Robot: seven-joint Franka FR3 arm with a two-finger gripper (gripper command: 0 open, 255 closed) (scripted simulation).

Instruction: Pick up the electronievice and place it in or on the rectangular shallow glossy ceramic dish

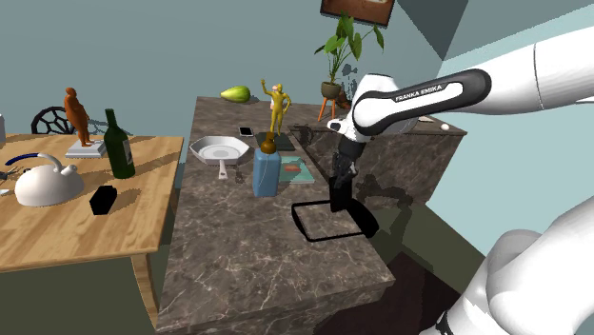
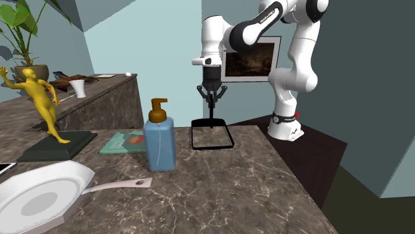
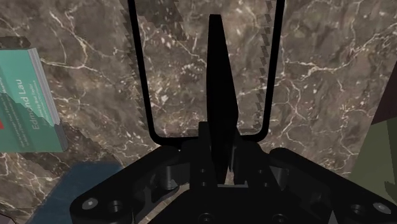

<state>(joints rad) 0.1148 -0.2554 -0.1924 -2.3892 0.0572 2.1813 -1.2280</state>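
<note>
the gripper (image 2: 211,104) is clamped on a thin black device (image 3: 219,95), edge-down over the black-rimmed dish (image 2: 213,148); a blue soap bottle (image 2: 160,143) and a green book (image 2: 123,142) are beside it.

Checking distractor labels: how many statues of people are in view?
2. A yellow statue stands on the stone counter behind the blue soap bottle; a brown statue stands on the wooden table near the green bottle. More may be hidden behind the arm.
</note>
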